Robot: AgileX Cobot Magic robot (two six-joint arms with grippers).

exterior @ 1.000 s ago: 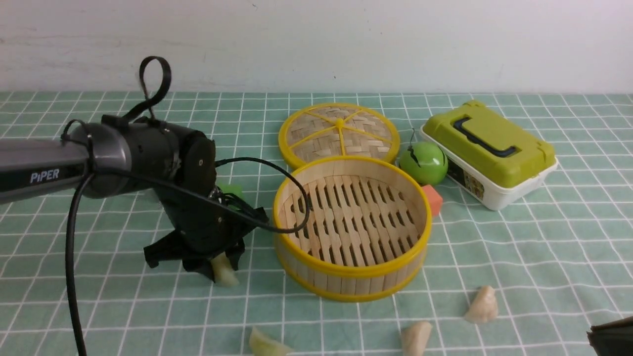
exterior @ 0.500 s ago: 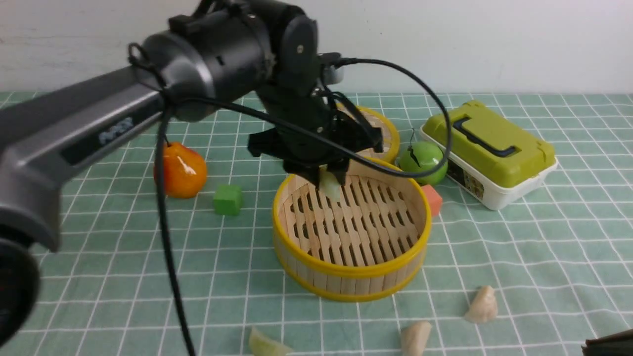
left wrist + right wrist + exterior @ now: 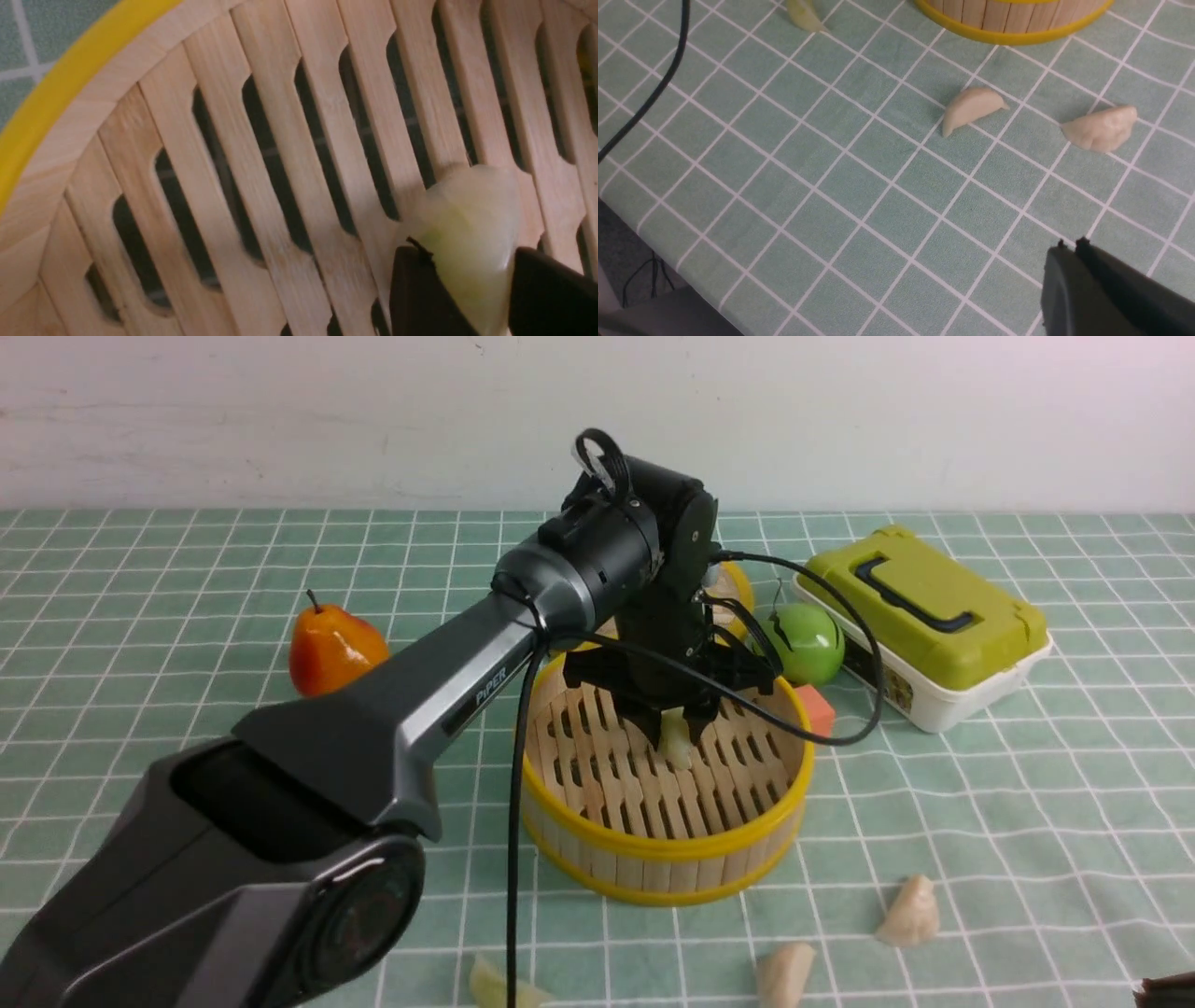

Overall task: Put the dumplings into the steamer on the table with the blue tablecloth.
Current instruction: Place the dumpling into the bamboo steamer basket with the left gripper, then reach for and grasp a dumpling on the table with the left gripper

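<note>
My left gripper (image 3: 674, 726) hangs inside the round bamboo steamer (image 3: 560, 817), shut on a pale green dumpling (image 3: 676, 739) whose tip is at the slatted floor. The left wrist view shows that dumpling (image 3: 469, 224) pinched between the two black fingers (image 3: 416, 289) over the slats. Two cream-white dumplings (image 3: 908, 913) (image 3: 784, 973) lie on the cloth in front of the steamer, and a second pale green one (image 3: 490, 982) sits at the front edge. The right wrist view shows the cream ones (image 3: 969, 108) (image 3: 1101, 128) ahead of my right gripper (image 3: 1071, 245), which is shut and empty.
Behind the steamer lie its woven lid (image 3: 733, 586), a green apple (image 3: 803, 644), an orange cube (image 3: 819, 710) and a green-lidded white box (image 3: 924, 621). An orange pear (image 3: 331, 649) stands to the left. The left arm's cable (image 3: 513, 821) hangs across the steamer's front-left side.
My left arm lifted the pale green dumpling off the cloth at the left, carried it over the steamer's rim, and lowered it to the slats. The right gripper stayed at the front right.
</note>
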